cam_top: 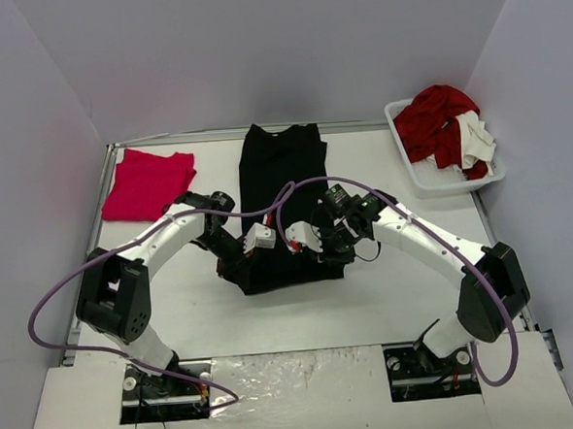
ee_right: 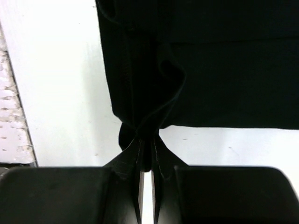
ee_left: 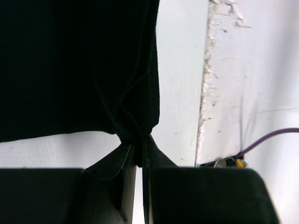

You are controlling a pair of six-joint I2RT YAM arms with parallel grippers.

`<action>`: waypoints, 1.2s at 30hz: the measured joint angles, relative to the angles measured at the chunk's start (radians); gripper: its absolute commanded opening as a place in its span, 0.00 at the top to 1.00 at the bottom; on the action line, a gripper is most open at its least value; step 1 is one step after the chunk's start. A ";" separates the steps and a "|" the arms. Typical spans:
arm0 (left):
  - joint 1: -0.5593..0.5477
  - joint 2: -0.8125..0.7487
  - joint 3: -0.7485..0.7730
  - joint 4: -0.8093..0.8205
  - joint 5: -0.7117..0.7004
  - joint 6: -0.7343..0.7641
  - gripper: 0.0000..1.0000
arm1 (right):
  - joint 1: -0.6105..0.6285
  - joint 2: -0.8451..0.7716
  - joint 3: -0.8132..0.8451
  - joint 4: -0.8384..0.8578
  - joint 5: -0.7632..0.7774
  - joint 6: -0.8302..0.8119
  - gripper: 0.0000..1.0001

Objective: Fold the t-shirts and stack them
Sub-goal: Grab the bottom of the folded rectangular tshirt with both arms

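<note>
Left gripper and right gripper each pinch a lower corner of the black t-shirt; note the pink-red t-shirt upper left.

Left of the large black cloth t-shirt, the left white-shelled arm is showing smooth rounded links and a bulky black shoulder joint. Right of the shirt, the right white-shelled arm is wearing the same colours, with its own black joint block. A thin purple cable is trailing from the left arm, and a second purple cable is running over the shirt toward the right arm. Nearer than the shirt, each arm is sitting on a black base plate. The left gripper and right gripper are showing flat black wedge-shaped fingers on boxy black bodies.
</note>
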 measured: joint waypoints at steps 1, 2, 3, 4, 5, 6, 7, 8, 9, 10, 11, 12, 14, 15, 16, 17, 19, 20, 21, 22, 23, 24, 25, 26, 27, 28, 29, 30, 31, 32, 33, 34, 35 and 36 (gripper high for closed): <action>0.000 -0.006 -0.001 0.017 -0.008 -0.012 0.98 | -0.010 0.004 0.013 0.000 0.000 -0.003 1.00; 0.000 -0.012 -0.003 0.035 -0.016 -0.022 0.98 | -0.019 0.009 0.026 0.000 0.000 -0.005 1.00; 0.000 -0.021 -0.006 0.055 -0.026 -0.038 0.98 | -0.029 0.015 0.037 0.000 0.000 -0.006 1.00; 0.000 -0.027 -0.011 0.072 -0.036 -0.050 0.98 | -0.037 0.022 0.047 0.002 0.000 -0.007 1.00; 0.000 -0.033 -0.014 0.087 -0.047 -0.064 0.98 | -0.045 0.028 0.054 0.004 0.000 -0.009 1.00; 0.000 -0.035 -0.014 0.097 -0.057 -0.074 0.98 | -0.052 0.036 0.062 0.008 -0.001 -0.010 1.00; 0.000 -0.035 -0.014 0.112 -0.067 -0.085 0.98 | -0.058 0.045 0.069 0.010 -0.002 -0.011 1.00; 0.000 -0.035 -0.014 0.126 -0.079 -0.095 0.98 | -0.064 0.055 0.074 0.013 -0.002 -0.012 1.00; 0.000 -0.035 -0.014 0.139 -0.093 -0.104 0.98 | -0.068 0.063 0.079 0.016 -0.001 -0.014 1.00; 0.000 -0.035 -0.013 0.149 -0.105 -0.112 0.98 | -0.073 0.072 0.084 0.018 -0.002 -0.015 1.00; 0.000 -0.035 -0.008 0.153 -0.117 -0.119 0.98 | -0.077 0.080 0.090 0.020 -0.002 -0.016 1.00; 0.000 -0.034 0.003 0.157 -0.131 -0.126 0.98 | -0.082 0.089 0.096 0.024 -0.002 -0.018 1.00; 0.001 -0.030 0.031 0.159 -0.154 -0.132 0.98 | -0.092 0.108 0.117 0.026 -0.002 -0.018 1.00; 0.001 -0.027 0.050 0.162 -0.167 -0.136 0.98 | -0.097 0.117 0.129 0.027 -0.001 -0.018 1.00; 0.002 -0.023 0.071 0.164 -0.177 -0.140 0.98 | -0.103 0.127 0.144 0.029 -0.001 -0.018 1.00; 0.004 -0.018 0.090 0.167 -0.187 -0.144 0.98 | -0.109 0.137 0.158 0.032 -0.001 -0.019 1.00; 0.006 -0.005 0.128 0.168 -0.202 -0.146 0.98 | -0.124 0.153 0.182 0.037 -0.001 -0.021 1.00; 0.007 0.003 0.149 0.169 -0.209 -0.147 0.98 | -0.131 0.160 0.195 0.035 -0.001 -0.022 1.00; 0.008 0.012 0.166 0.167 -0.214 -0.148 0.98 | -0.137 0.168 0.206 0.036 -0.001 -0.023 1.00; 0.008 0.023 0.186 0.165 -0.219 -0.148 0.98 | -0.144 0.177 0.221 0.036 -0.001 -0.025 1.00; 0.009 0.034 0.205 0.165 -0.224 -0.148 0.98 | -0.150 0.187 0.235 0.037 -0.001 -0.027 1.00; 0.011 0.046 0.223 0.164 -0.227 -0.148 0.98 | -0.156 0.198 0.252 0.035 -0.001 -0.029 1.00; 0.013 0.058 0.240 0.161 -0.231 -0.148 0.98 | -0.161 0.209 0.268 0.037 -0.001 -0.030 1.00; 0.016 0.071 0.259 0.159 -0.237 -0.148 0.98 | -0.167 0.222 0.283 0.038 -0.001 -0.032 1.00; 0.019 0.084 0.278 0.156 -0.239 -0.148 0.97 | -0.172 0.234 0.298 0.038 -0.001 -0.033 1.00; 0.021 0.095 0.293 0.154 -0.242 -0.147 0.98 | -0.178 0.246 0.315 0.037 -0.001 -0.035 1.00; 0.024 0.107 0.310 0.151 -0.245 -0.147 0.98 | -0.183 0.260 0.333 0.037 -0.001 -0.037 1.00; 0.027 0.118 0.324 0.150 -0.245 -0.147 0.98 | -0.188 0.272 0.347 0.037 -0.001 -0.039 1.00; 0.031 0.127 0.338 0.146 -0.246 -0.146 0.98 | -0.192 0.289 0.367 0.037 0.000 -0.041 1.00; 0.034 0.137 0.349 0.144 -0.248 -0.146 0.98 | -0.196 0.303 0.381 0.040 -0.001 -0.045 1.00; 0.039 0.147 0.364 0.140 -0.248 -0.145 0.98 | -0.199 0.315 0.396 0.039 -0.001 -0.046 1.00; 0.043 0.159 0.380 0.137 -0.249 -0.144 0.97 | -0.202 0.333 0.415 0.039 -0.001 -0.048 1.00; 0.048 0.171 0.394 0.134 -0.250 -0.143 0.98 | -0.205 0.350 0.435 0.041 -0.001 -0.051 1.00; 0.054 0.187 0.416 0.127 -0.252 -0.142 0.98 | -0.208 0.368 0.455 0.041 -0.001 -0.053 1.00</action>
